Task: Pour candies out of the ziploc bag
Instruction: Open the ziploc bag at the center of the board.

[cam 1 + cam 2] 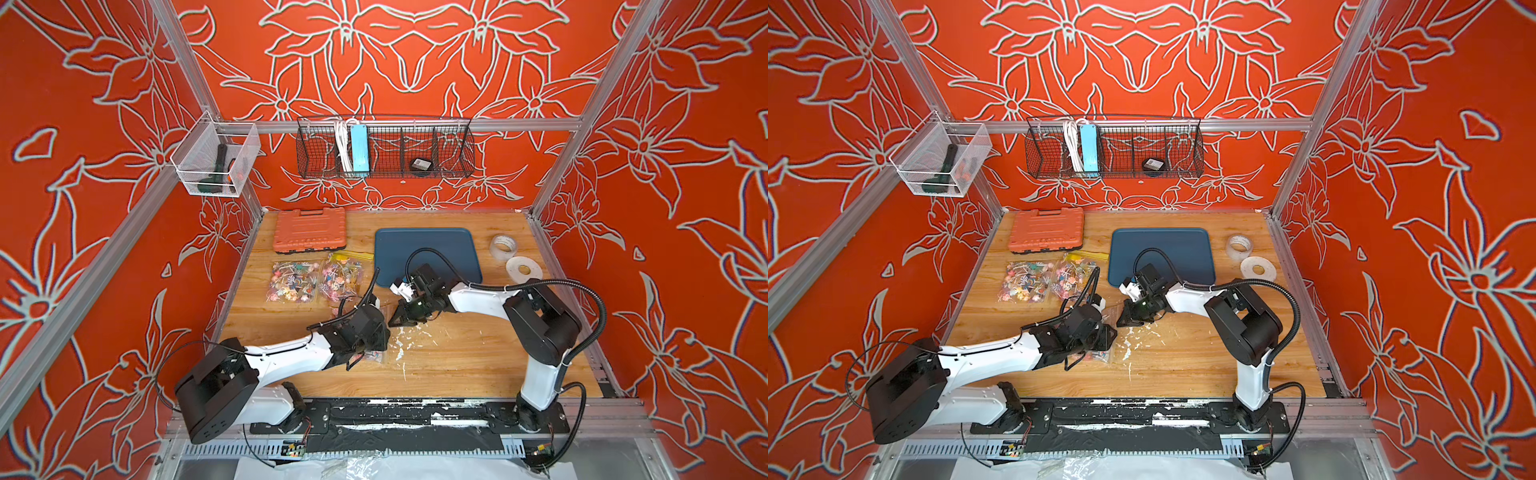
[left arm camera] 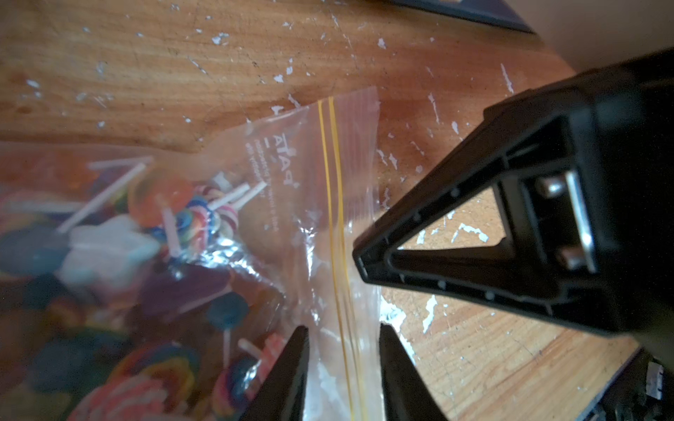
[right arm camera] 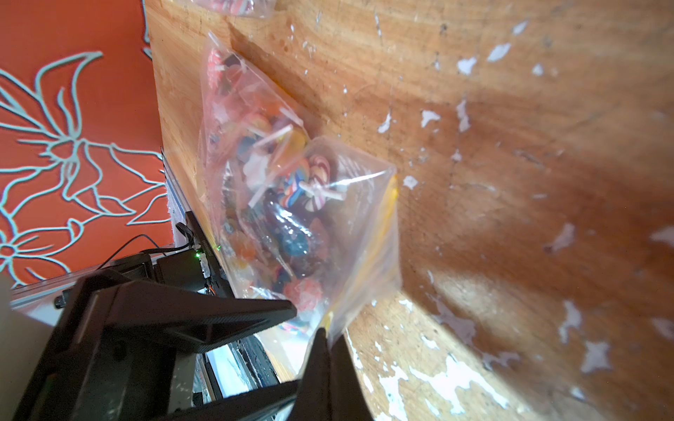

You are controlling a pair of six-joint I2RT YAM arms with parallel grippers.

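Located the clear plastic ziploc bag point(image 1: 374, 357) at lower centre of both top views, lying on the scuffed wooden tabletop point(image 1: 457, 365), mostly hidden under the left arm's wrist. Confirmed the small multicoloured lollipop candies point(image 2: 197, 218) on white sticks all inside it, bunched toward the closed bottom end.

Found the right gripper point(image 3: 328, 342) at bottom centre of its wrist view, closed tight on the bag's edge just beside the yellow zip strip point(image 2: 335, 182). Found the left gripper point(image 2: 343, 350) at bottom centre of its wrist view, partly open, one finger on each side of the zip strip, film between them. No firm pinch seen there.

Cannot tell whether the zip is parted or sealed.

Progress judged early. No loose candies on the tabletop or on the dark blue rectangular tray point(image 1: 428, 245) at upper centre of the table. Nothing poured yet. Left to do, by judgement: second grip on the mouth, pull apart, lift, tip out, probably over the tray.

Noted two more clear candy bags point(image 1: 293, 280) at middle left, untouched.
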